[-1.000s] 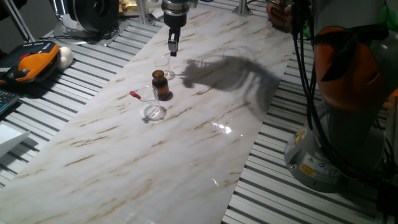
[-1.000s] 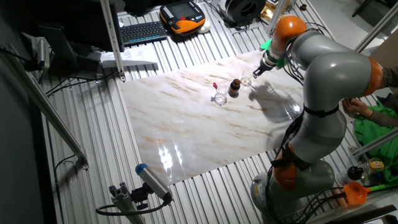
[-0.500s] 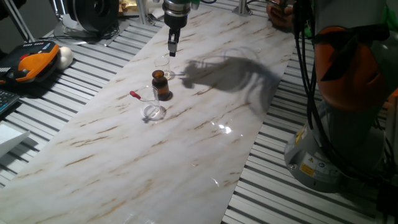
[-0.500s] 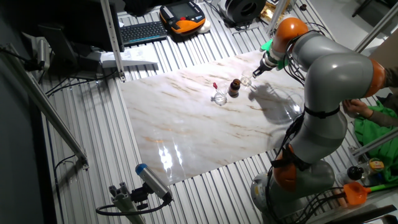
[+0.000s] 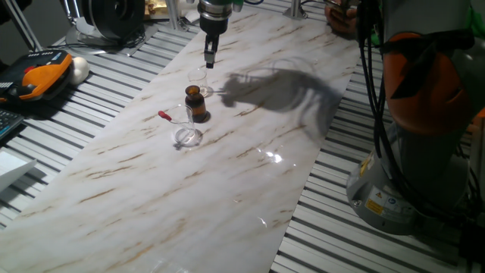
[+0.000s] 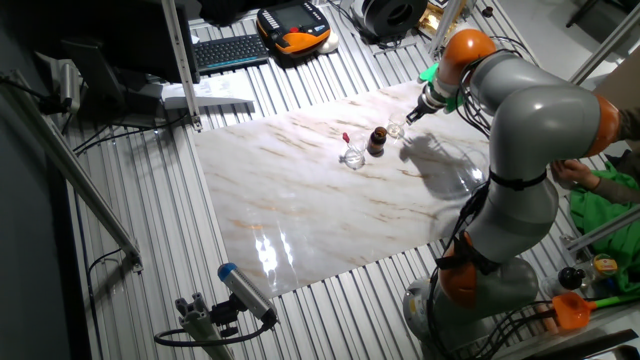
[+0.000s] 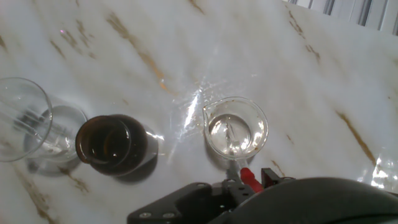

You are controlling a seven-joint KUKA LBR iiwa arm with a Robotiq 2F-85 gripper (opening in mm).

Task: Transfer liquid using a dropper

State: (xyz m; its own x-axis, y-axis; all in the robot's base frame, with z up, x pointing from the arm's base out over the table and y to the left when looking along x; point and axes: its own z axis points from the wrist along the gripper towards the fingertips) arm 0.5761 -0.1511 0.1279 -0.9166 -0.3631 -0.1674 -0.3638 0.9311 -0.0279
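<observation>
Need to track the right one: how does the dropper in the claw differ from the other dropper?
The held dropper hangs upright, tip pointing into the spouted beaker; the spare dropper leans slanted in the other beaker, untouched. They sit on opposite sides of the amber bottle. Both have red bulbs.

Light's overhead and fairly bright on my feeds. The arm's shadow (image 5: 284, 87) falls hard-edged on the marble tabletop (image 5: 227, 189), with glare patches (image 6: 268, 255) near its front edge. Hand view is soft; a specular streak (image 7: 189, 112) sits beside the small beaker (image 7: 236, 129).
</observation>
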